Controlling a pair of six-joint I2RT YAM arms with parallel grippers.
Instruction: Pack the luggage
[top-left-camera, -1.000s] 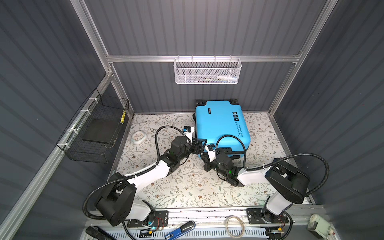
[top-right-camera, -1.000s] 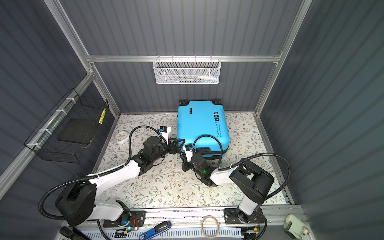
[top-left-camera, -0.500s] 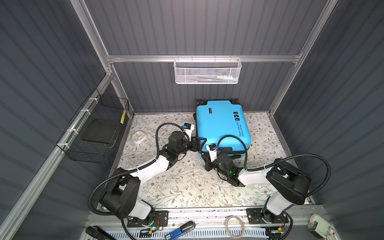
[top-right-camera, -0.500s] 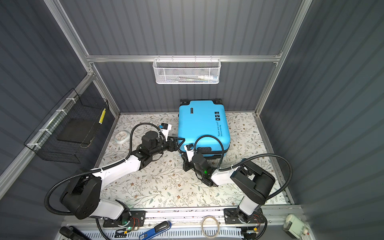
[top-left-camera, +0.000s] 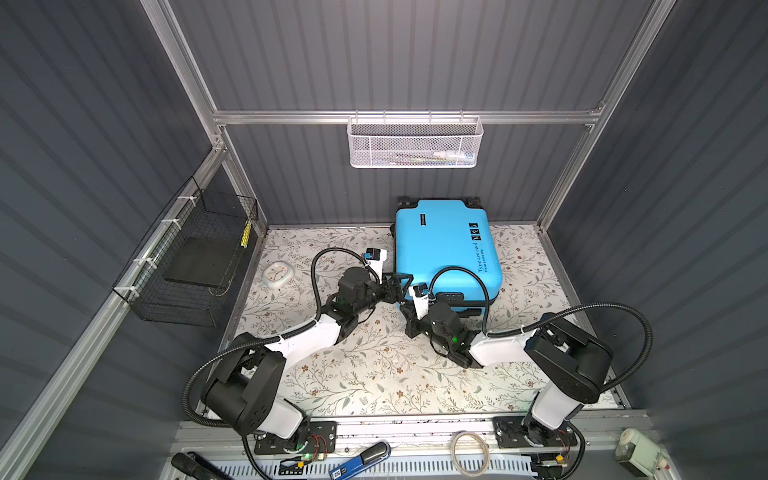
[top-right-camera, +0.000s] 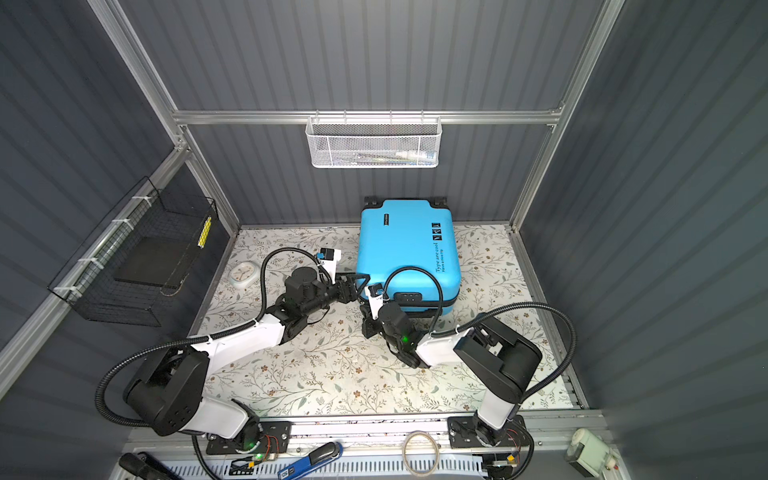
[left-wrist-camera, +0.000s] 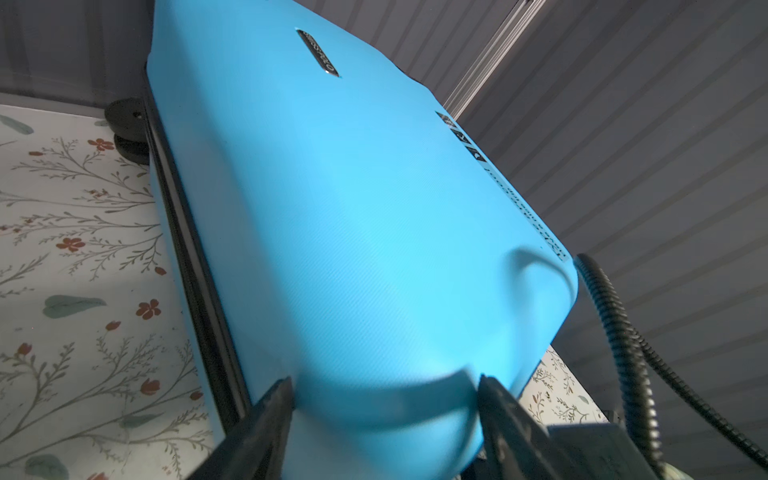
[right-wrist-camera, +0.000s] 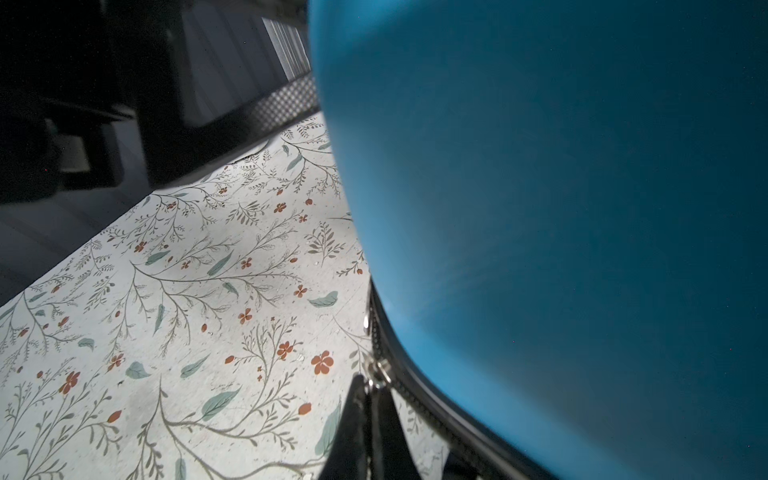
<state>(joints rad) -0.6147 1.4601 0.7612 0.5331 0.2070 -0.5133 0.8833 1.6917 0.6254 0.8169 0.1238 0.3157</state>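
The luggage (top-left-camera: 444, 245) (top-right-camera: 407, 245) is a bright blue hard-shell case lying flat and closed at the back of the floral mat. My left gripper (top-left-camera: 397, 286) (top-right-camera: 359, 284) is at its near left corner. In the left wrist view the jaws (left-wrist-camera: 384, 380) stand wide, and both fingers press against the blue shell (left-wrist-camera: 353, 208). My right gripper (top-left-camera: 409, 322) (top-right-camera: 368, 324) sits low at the case's front edge. In the right wrist view it (right-wrist-camera: 368, 384) is shut on the metal zipper pull (right-wrist-camera: 376, 372), beside the black zipper and the shell (right-wrist-camera: 561, 208).
A white mesh basket (top-left-camera: 415, 145) hangs on the back wall. A black wire basket (top-left-camera: 195, 266) hangs on the left wall. A small white clock (top-left-camera: 277, 274) lies on the mat at the left. Tools and a cable coil lie on the front rail.
My left arm has shifted its wrist and elbow slightly toward the back, with its gripper staying at the luggage's corner. The right arm and the luggage have also shifted slightly.
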